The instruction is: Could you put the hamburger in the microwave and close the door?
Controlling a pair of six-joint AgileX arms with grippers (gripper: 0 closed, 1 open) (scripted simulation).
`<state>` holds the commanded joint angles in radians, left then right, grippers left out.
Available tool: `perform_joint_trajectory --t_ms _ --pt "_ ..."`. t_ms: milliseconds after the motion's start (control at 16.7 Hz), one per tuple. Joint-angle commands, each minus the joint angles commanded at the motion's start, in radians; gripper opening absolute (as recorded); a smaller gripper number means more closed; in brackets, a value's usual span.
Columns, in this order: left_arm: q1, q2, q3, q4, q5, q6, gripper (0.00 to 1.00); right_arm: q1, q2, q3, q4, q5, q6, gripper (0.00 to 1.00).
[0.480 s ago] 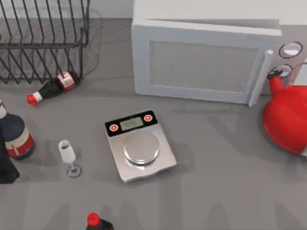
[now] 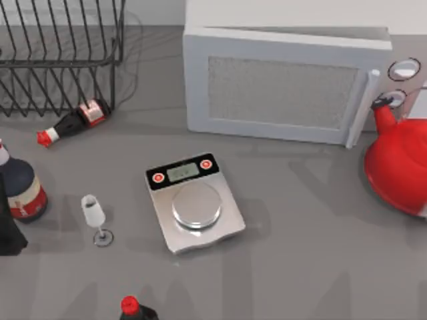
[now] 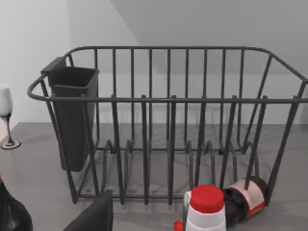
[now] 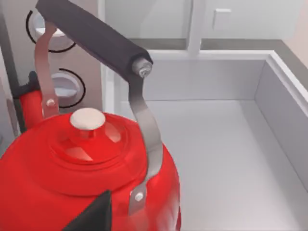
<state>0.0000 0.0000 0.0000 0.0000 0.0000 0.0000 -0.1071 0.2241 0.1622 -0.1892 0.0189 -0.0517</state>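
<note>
White and boxy, the microwave (image 2: 287,40) stands at the far edge of the desk (image 2: 300,233), toward its far right corner, and its door (image 2: 280,90) is slightly ajar at the handle side, and the speckled grey mesh window faces the near edge. The pale bar handle (image 2: 360,110) runs upright along the door's right side, just beside the panel with the two round dials (image 2: 403,69). From that I judge the door swings from its left side and has to be pulled further open at the handle before anything can go inside. A red kettle (image 2: 400,167) sits at the right edge of the desk, just in front of the dials and near the handle, crowding the way in. The right gripper (image 4: 94,216) hangs above that kettle and looks toward the dials, so the right arm seems much the nearer to the handle. The left gripper (image 3: 94,216) is over the desk's left edge, facing the wire dish rack (image 2: 60,60) in the far left corner, well apart from the microwave. Whether either gripper is released or clenched I cannot tell. Where the hamburger lies I cannot tell either. A silver kitchen scale (image 2: 195,203) sits mid-desk, in front of the door.
</note>
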Motion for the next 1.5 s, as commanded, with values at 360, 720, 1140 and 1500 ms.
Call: perform_joint_trajectory --t_ms 360,720,1140,1500 --pt "0.0 0.0 0.0 0.0 0.0 0.0 1.0 -0.155 0.556 0.378 -0.283 0.015 -0.153 1.0" --pt "0.0 0.0 0.0 0.0 0.0 0.0 1.0 -0.208 1.102 0.724 -0.537 -0.012 -0.373 1.0" --pt "0.0 0.0 0.0 0.0 0.0 0.0 1.0 -0.208 1.361 0.808 -0.77 -0.026 -0.476 1.0" --pt "0.0 0.0 0.0 0.0 0.0 0.0 1.0 -0.216 1.358 0.79 -0.754 -0.025 -0.481 1.0"
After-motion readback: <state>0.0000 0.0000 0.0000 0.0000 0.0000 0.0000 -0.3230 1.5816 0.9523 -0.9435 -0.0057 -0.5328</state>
